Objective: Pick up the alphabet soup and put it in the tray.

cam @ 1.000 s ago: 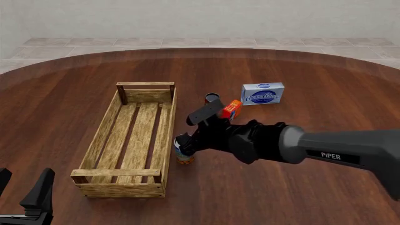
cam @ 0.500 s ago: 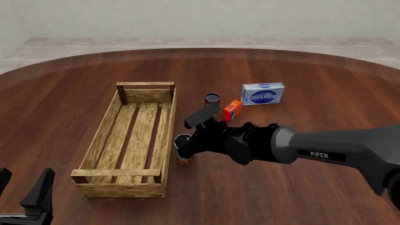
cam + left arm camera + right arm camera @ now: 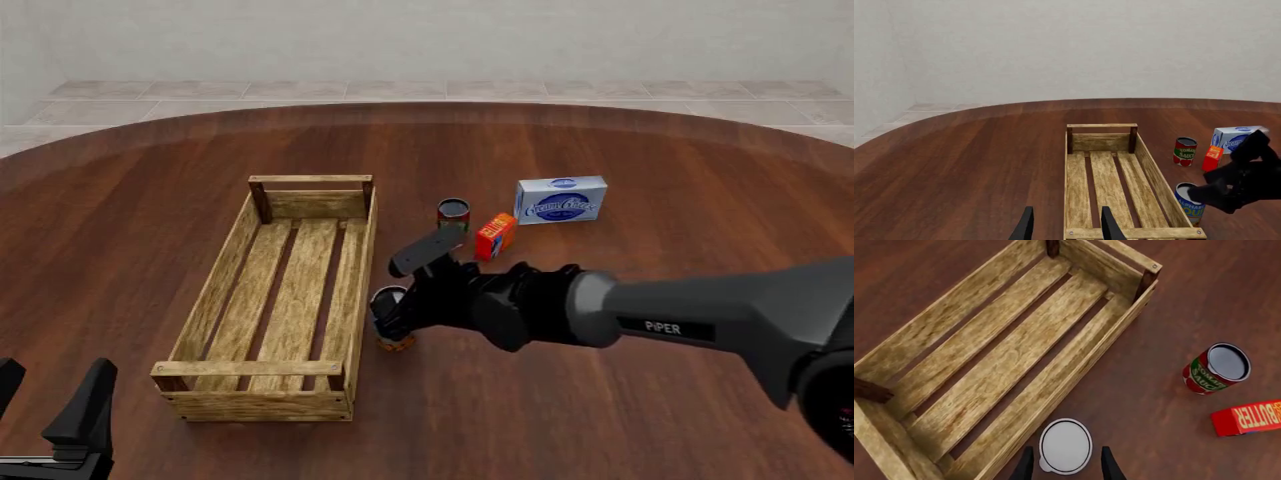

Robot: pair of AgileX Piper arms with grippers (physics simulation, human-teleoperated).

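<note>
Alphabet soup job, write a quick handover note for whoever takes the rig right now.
Right pincer: open, straddling the alphabet soup, one finger on each side; not closed on it yet.
Left pincer: open, idle, near the tray's near end, holding nothing.
Alphabet soup: upright on the table, just outside the tray's right wall.
Tray: holds nothing.
Tomato sauce can and butter box sit farther off; leave them.
Done: approach and alignment.
Left: close, lift, carry over the wall, release in the tray.

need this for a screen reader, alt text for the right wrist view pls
Seen from above, the right gripper straddles the upright alphabet soup, standing on the table just outside the empty wooden tray. A tomato sauce can and a red butter box stand farther off.
</note>
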